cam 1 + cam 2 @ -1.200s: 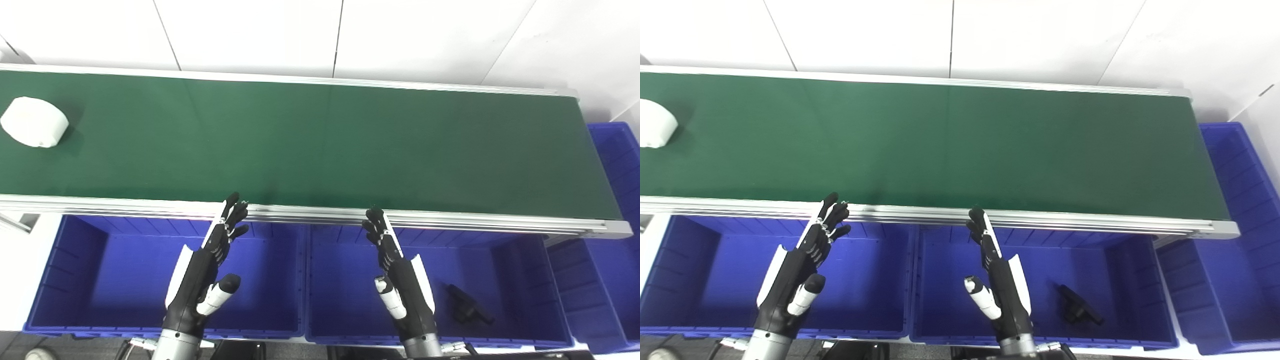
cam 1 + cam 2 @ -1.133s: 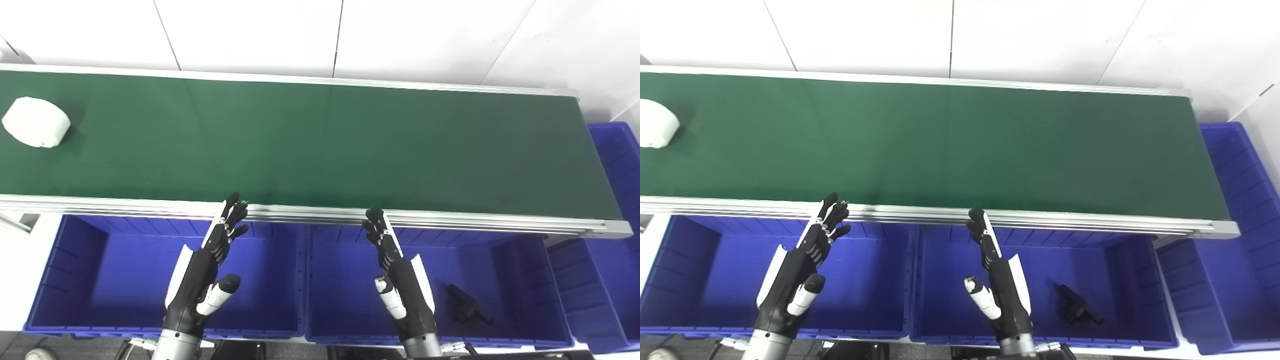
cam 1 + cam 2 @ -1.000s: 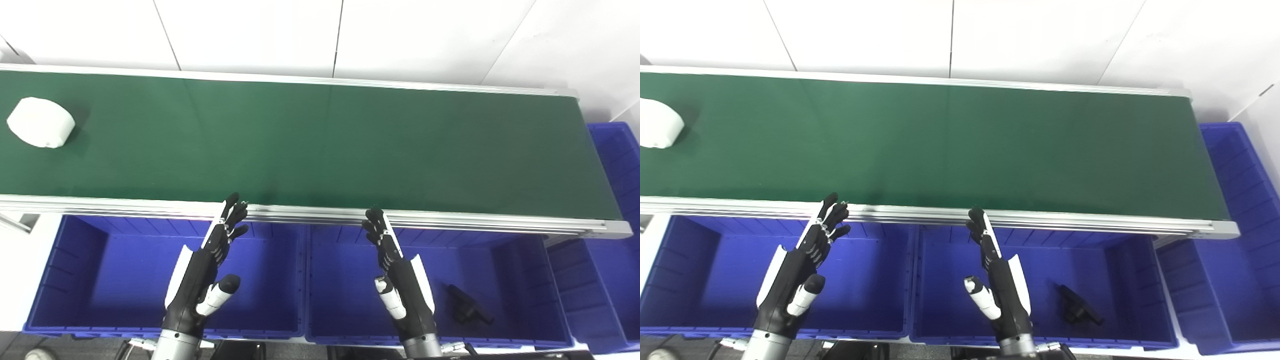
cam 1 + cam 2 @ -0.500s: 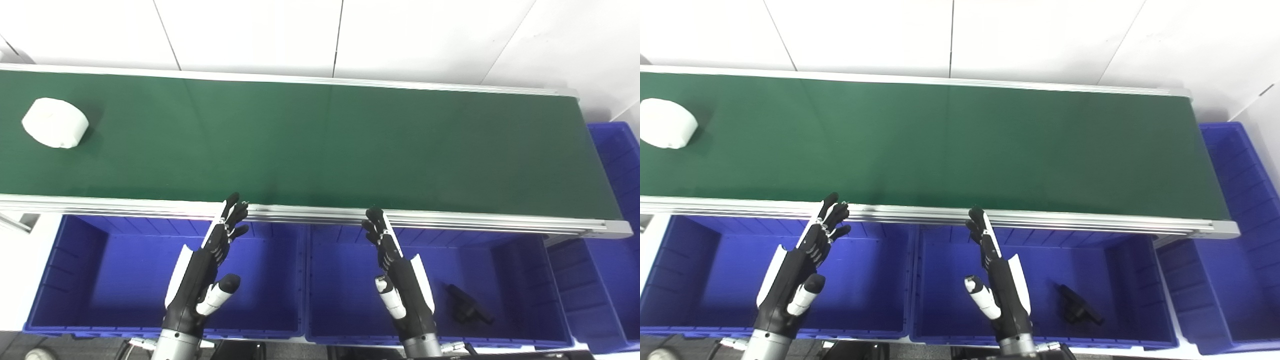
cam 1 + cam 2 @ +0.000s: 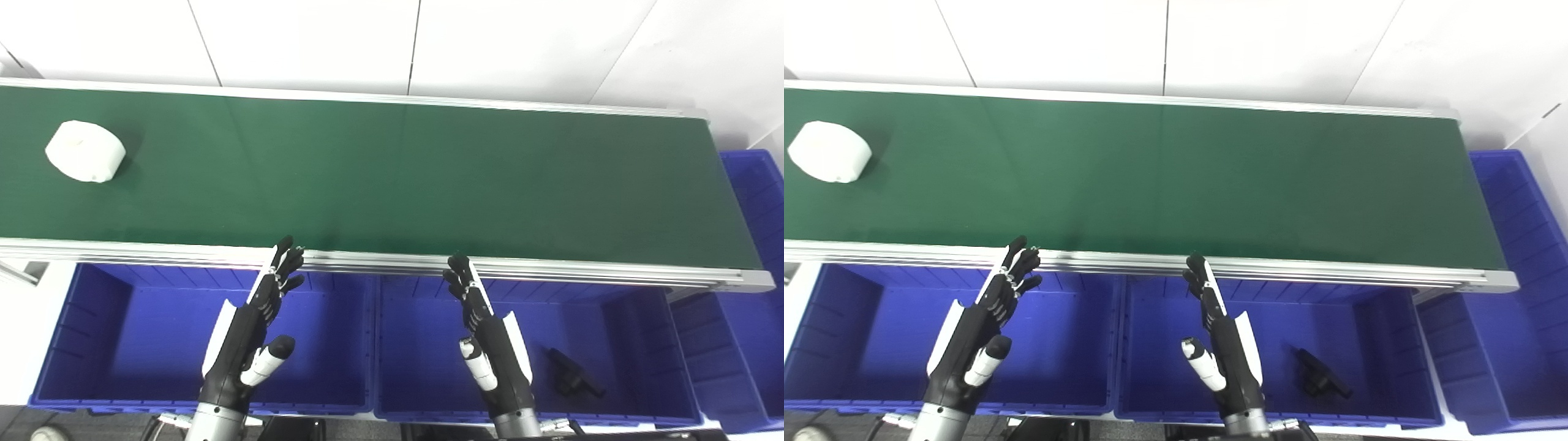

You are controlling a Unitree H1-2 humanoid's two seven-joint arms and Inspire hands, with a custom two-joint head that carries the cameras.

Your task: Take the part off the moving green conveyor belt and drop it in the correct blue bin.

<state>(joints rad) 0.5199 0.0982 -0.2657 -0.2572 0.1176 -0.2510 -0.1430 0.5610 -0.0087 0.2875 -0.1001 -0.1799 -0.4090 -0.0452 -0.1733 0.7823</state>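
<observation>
A white round part (image 5: 85, 151) lies on the green conveyor belt (image 5: 392, 177) near its far left end. My left hand (image 5: 250, 331) hovers open over the left blue bin (image 5: 92, 343), fingers pointing up toward the belt's near rail. Over the middle blue bin (image 5: 631, 331) my right hand (image 5: 487, 343) is open too, holding nothing. Both hands are well to the right of the white part and below the belt.
A black part (image 5: 572, 381) lies in the middle bin, right of my right hand. A third blue bin (image 5: 756, 288) stands past the belt's right end. An aluminium rail (image 5: 380, 262) edges the belt's near side. White wall panels rise behind the belt.
The white part has ridden the belt to the right. Both hands have stayed where they were.
</observation>
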